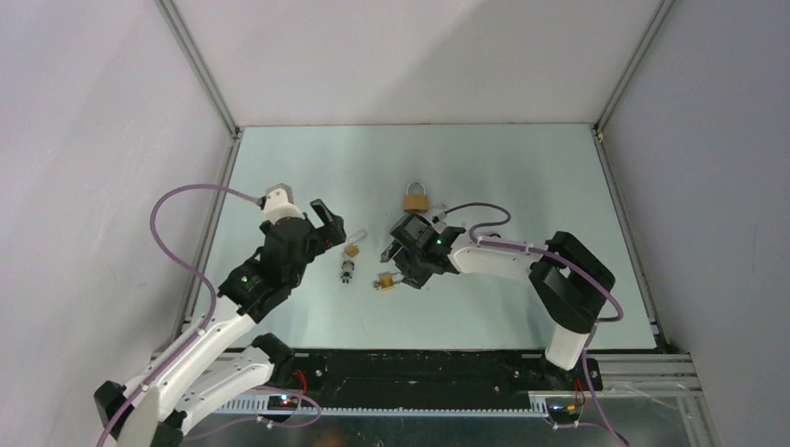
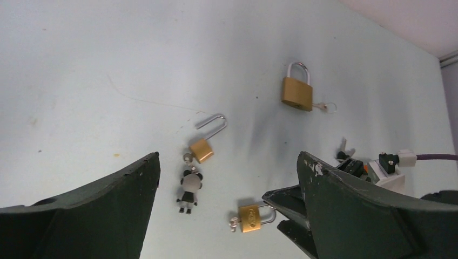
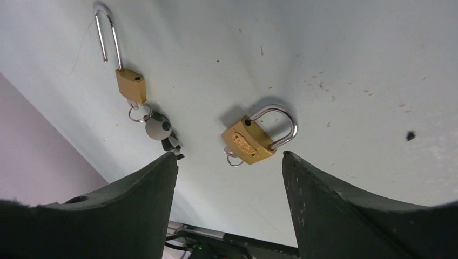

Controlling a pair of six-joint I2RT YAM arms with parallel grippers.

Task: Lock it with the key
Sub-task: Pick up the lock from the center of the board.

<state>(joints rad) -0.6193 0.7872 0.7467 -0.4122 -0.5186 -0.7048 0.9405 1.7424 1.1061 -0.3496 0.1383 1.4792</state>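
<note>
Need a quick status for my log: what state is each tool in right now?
Left tool: open, holding nothing.
Right tool: open, holding nothing.

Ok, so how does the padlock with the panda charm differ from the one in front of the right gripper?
The panda padlock has a long, narrow shackle swung open, one end free; the plain padlock has a short, rounded shackle that looks closed. The panda padlock's key ring carries a panda charm; the plain padlock shows only a small key on its ring. Both have brass bodies and lie flat on the table, ungripped.
</note>
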